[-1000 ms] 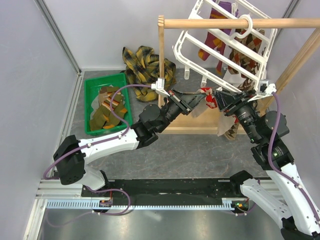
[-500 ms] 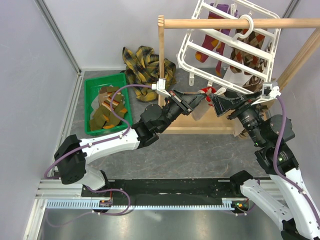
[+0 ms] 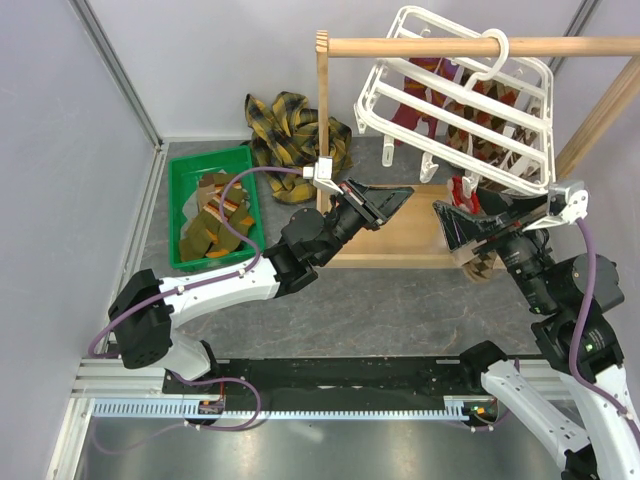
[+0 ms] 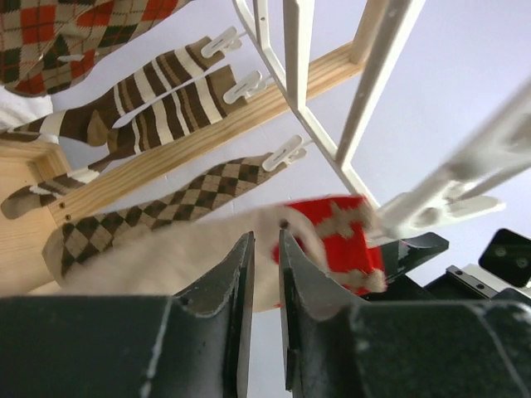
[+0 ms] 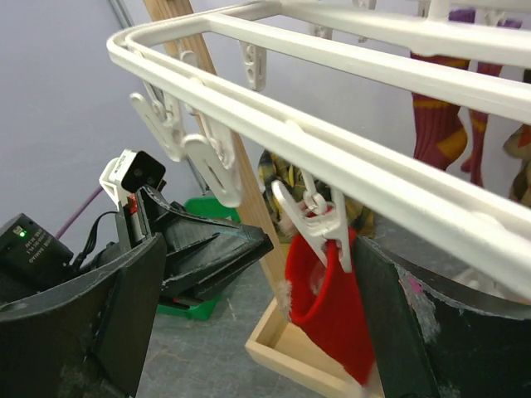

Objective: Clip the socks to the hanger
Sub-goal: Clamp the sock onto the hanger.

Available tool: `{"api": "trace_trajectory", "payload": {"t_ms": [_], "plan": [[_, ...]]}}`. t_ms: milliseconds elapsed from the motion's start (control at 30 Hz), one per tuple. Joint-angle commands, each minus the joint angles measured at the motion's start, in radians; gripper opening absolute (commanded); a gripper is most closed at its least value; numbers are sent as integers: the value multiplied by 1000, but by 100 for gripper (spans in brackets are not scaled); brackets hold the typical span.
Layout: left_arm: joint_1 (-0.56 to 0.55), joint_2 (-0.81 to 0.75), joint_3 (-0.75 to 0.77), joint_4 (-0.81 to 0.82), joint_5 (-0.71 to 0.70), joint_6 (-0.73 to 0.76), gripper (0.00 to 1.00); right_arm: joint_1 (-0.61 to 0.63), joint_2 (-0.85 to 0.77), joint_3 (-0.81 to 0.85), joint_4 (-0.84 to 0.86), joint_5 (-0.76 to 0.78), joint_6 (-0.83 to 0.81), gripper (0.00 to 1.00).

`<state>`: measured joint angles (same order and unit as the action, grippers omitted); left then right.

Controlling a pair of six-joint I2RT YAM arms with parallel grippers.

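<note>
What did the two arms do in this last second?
The left gripper eased open off the red-cuffed sock, and the right gripper opened wide and drew back. The sock now hangs from a clip; the hanger swung back leveller. The green bin and plaid cloth stayed put.

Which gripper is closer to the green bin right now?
Left. The left gripper sits to the right of the green bin. The right gripper is farther right still, beyond the left one's fingertips.

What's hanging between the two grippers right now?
A sock with a red cuff, held by a clip on the hanger. The right wrist view shows it best.
</note>
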<state>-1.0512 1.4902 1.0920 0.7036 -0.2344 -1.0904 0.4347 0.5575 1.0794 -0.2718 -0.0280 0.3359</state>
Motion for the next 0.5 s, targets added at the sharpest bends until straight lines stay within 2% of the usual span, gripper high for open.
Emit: {"api": "trace_trajectory", "payload": {"t_ms": [0, 467], "plan": [[-3, -15, 19, 4, -42, 73, 28, -4, -30, 36, -41, 46, -100, 98], [-3, -48, -3, -1, -54, 144, 57, -4, -65, 77, -125, 143, -167, 98]]}}
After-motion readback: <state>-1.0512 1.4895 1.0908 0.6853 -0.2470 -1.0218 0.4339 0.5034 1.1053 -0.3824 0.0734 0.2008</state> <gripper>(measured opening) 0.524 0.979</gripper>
